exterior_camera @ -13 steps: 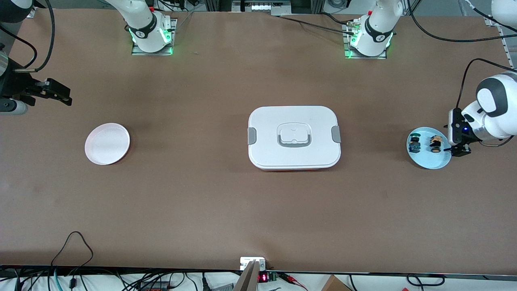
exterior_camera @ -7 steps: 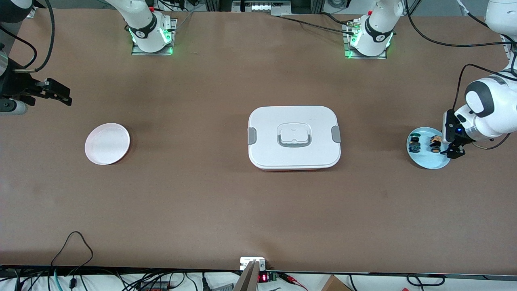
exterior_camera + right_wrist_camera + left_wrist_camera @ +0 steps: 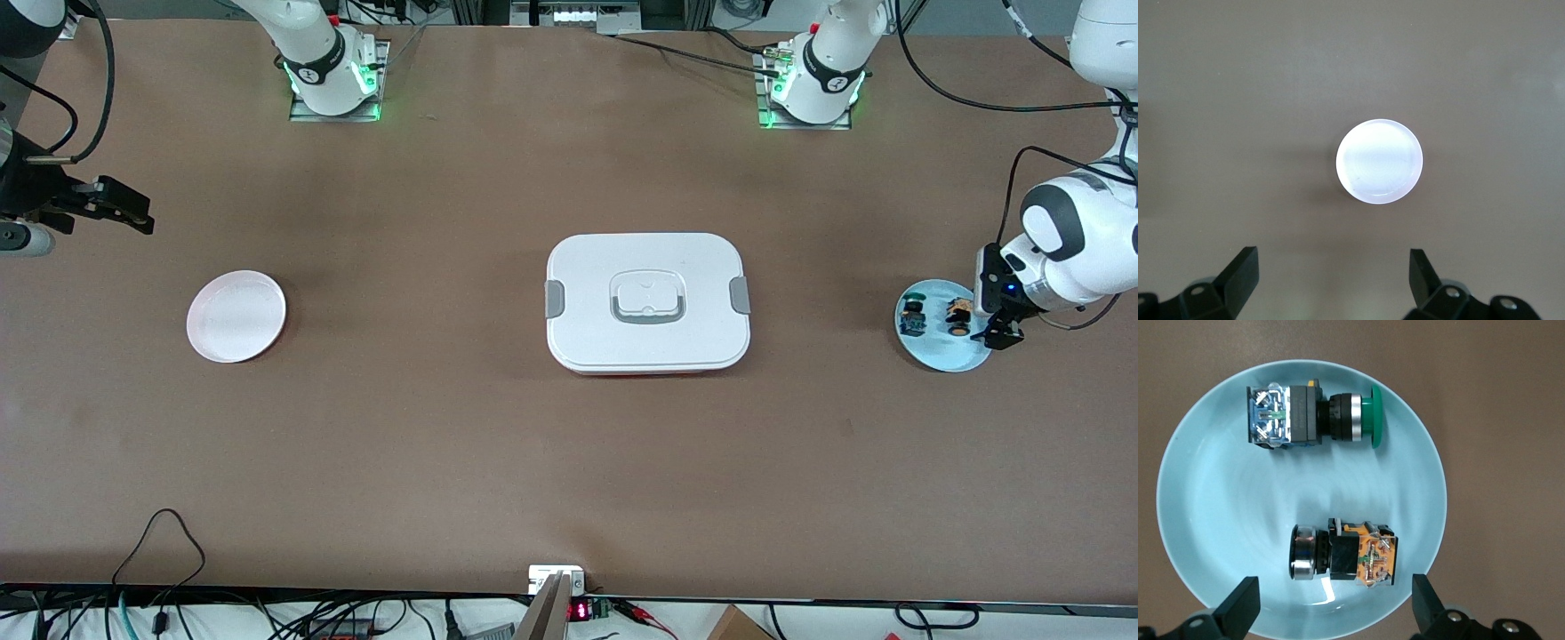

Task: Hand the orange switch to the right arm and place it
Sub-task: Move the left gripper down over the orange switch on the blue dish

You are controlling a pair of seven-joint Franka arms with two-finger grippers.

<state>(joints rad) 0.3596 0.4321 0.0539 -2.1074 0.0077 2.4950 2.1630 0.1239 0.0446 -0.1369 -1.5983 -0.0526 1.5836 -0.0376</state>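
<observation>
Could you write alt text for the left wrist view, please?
Two push-button switches lie on their sides on a light blue plate: the orange switch and a green-capped switch. The open left pincer hangs above the plate's edge.

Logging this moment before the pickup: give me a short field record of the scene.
target: small black-and-orange push-button switch, lying on the round pale blue plate
beside it: blue-and-green switch, same plate
left gripper: jaws open, over the blue plate's edge
right gripper: jaws open, waiting above the round white plate
table centre: closed white lidded box
</observation>
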